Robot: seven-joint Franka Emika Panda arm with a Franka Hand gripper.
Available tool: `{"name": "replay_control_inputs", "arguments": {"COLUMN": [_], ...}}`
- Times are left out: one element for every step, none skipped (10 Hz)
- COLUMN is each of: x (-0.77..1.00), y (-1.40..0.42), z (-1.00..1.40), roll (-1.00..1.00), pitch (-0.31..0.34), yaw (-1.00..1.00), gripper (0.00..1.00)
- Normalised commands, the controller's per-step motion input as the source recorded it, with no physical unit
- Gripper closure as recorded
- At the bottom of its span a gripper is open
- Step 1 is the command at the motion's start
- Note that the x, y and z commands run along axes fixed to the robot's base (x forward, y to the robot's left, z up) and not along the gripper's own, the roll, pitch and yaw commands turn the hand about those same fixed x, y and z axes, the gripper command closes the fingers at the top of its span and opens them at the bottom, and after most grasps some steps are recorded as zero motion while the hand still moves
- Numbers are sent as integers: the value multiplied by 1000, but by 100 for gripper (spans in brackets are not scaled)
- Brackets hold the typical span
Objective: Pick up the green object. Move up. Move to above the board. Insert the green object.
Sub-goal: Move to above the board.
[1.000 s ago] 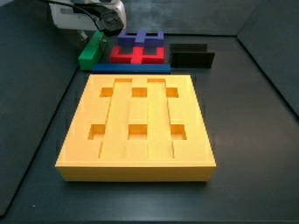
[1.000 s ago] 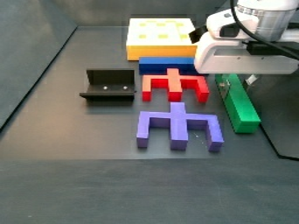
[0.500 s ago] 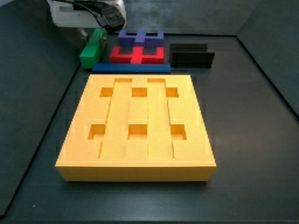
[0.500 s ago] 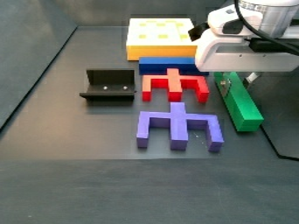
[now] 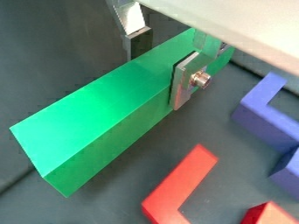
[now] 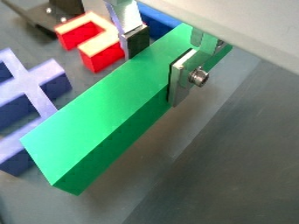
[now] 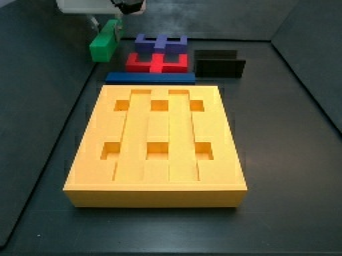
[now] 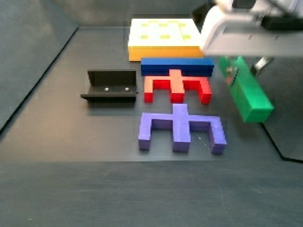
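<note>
In both wrist views we see the pincer (image 5: 163, 57) closed across the width of the green object (image 5: 111, 118), one silver finger (image 5: 187, 80) flat on one long side and the other finger (image 6: 128, 33) on the opposite side, so the bar's long axis runs crosswise to the jaws and sticks out well past them on one side. In a side view the green object (image 7: 102, 46) hangs near the far left corner of the tabletop (image 7: 287, 140), apparently lifted clear of it, though we cannot be sure of the gap from here.

Moving rightward in that view, the red block (image 7: 152, 65) and the blue block (image 7: 162, 45) sit just beside the bar, with the black box (image 7: 221, 64) beyond them. The board (image 7: 158, 140) lies nearer the front edge, well apart from the bar, its grooves running front to back.

We judge the coming move to be a further lift, before any carry from the far left corner toward the board. The room above the blocks looks open. The overhanging end of the bar is what we would watch while passing the red and blue pieces.
</note>
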Motion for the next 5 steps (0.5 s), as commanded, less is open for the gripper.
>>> {"name": "replay_control_inputs", "arguments": {"x": [0, -12, -68, -57, -5], "y": [0, 2, 8, -3, 6], "z": [1400, 1400, 1400, 1400, 1400], "roll": [0, -7, 47, 93, 44], "pitch": [0, 13, 50, 24, 54], "yaw": [0, -6, -7, 5, 5], "gripper": [100, 100, 100, 100, 100]}}
